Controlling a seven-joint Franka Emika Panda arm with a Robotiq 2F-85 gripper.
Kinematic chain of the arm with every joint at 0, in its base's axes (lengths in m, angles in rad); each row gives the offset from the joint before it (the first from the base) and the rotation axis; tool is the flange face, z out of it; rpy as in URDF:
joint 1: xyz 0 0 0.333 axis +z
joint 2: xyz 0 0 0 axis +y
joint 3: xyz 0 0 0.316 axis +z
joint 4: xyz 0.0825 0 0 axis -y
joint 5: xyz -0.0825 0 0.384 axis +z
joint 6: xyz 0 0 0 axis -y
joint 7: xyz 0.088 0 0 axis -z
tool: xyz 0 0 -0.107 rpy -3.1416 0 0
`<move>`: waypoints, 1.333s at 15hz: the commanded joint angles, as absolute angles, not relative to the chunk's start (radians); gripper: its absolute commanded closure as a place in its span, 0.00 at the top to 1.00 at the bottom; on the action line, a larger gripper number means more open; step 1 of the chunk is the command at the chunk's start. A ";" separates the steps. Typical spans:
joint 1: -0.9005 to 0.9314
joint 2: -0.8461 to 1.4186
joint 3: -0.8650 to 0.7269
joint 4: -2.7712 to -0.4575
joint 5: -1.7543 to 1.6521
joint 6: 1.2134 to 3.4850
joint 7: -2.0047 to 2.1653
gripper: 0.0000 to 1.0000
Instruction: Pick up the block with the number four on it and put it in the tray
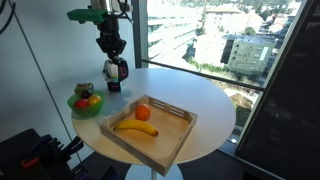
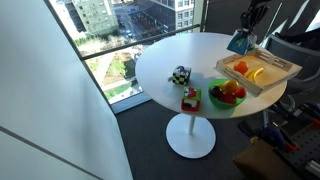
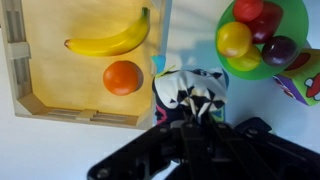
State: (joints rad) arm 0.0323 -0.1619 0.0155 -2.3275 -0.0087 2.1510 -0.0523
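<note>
My gripper point(image 3: 195, 108) is shut on the black cube with white panels, the block point(image 3: 180, 80). It holds the block in the air above the white table, just off the tray's edge and beside the green bowl. In both exterior views the block point(image 2: 238, 42) hangs under the fingers point(image 1: 113, 58), well above the tabletop. The light-wood tray point(image 3: 12, 60) lies to the left in the wrist view. It holds a banana point(image 3: 110, 40) and an orange point(image 3: 123, 77). The tray also shows in both exterior views point(image 1: 165, 125) point(image 2: 275, 62).
A green fruit bowl point(image 3: 300, 15) point(image 2: 215, 97) with several fruits stands next to the tray. A red-and-white block point(image 2: 190, 98) point(image 3: 305, 80) lies beside it. Another dark-and-white cube point(image 2: 180, 75) sits farther toward the window. The round table ends close to the glass.
</note>
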 commanded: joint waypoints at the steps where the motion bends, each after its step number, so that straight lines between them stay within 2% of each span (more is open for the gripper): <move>1: 0.005 -0.179 -0.004 -2.322 -0.021 2.140 -0.045 0.05; 13: -0.091 -0.135 -0.098 -2.315 -0.011 2.171 -0.044 0.05; 20: -0.126 -0.086 -0.126 -2.297 -0.040 2.262 -0.015 0.05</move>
State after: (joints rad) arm -0.1123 -0.1140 -0.1220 -2.3264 -0.0104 2.2363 -0.0512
